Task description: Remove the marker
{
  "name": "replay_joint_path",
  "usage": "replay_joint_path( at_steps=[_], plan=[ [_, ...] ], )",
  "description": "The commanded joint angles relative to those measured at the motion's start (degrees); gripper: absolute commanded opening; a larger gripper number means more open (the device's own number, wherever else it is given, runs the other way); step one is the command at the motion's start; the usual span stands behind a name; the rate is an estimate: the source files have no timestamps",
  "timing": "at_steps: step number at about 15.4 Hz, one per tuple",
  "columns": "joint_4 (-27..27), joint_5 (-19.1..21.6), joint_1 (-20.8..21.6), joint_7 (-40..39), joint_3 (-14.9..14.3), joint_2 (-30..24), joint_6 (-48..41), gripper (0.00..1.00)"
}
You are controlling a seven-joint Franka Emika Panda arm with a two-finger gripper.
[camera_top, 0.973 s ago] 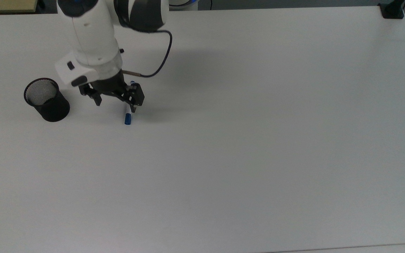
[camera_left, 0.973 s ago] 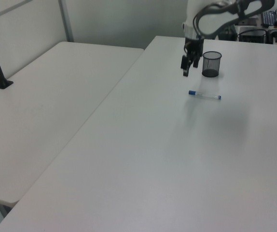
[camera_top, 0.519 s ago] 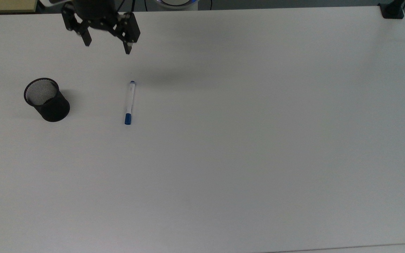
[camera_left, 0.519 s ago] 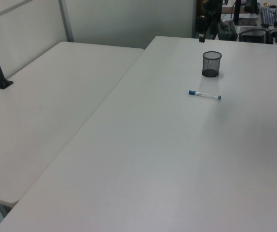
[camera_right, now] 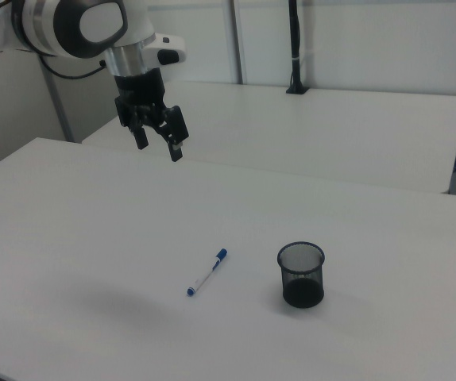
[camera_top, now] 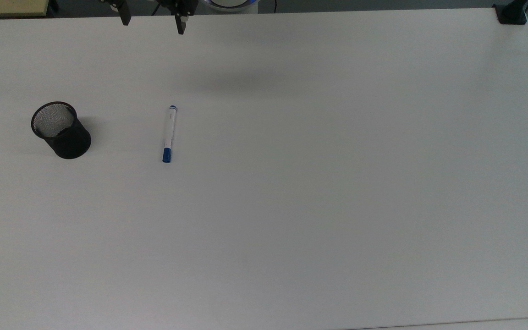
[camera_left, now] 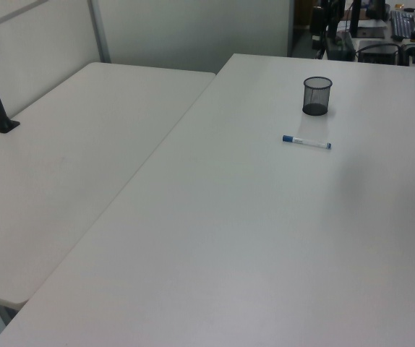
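The marker (camera_top: 168, 134) lies flat on the worktop (camera_top: 337, 183), beside the black cup (camera_top: 61, 130). The gripper (camera_right: 157, 139) hangs high above it, fingers apart and holding nothing. In the top view the marker runs up and down, blue cap at the bottom.

End effector (camera_top: 153, 20) cut off by the top view's upper edge; just two finger ends (camera_top: 180, 23) poke into frame. Arm (camera_right: 69, 24) runs off the right view's left and top edges. Cup (camera_top: 60, 129) mesh too fine to resolve in the left view. Print on the pen (camera_top: 169, 134) barrel too small to read. Worktop (camera_top: 337, 183) corners clipped at the top view's lower edge.
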Motion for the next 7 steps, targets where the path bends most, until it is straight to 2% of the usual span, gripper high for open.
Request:
replay_joint_path(
  at_steps=[1, 7],
  plan=[
    [-1.3, -0.4, 1.2, -2.9, -1.4, 0.0, 4.4, 1.00],
    [-1.3, -0.3, 1.0, -3.6, -1.1, -0.2, 4.0, 1.00]
  ],
)
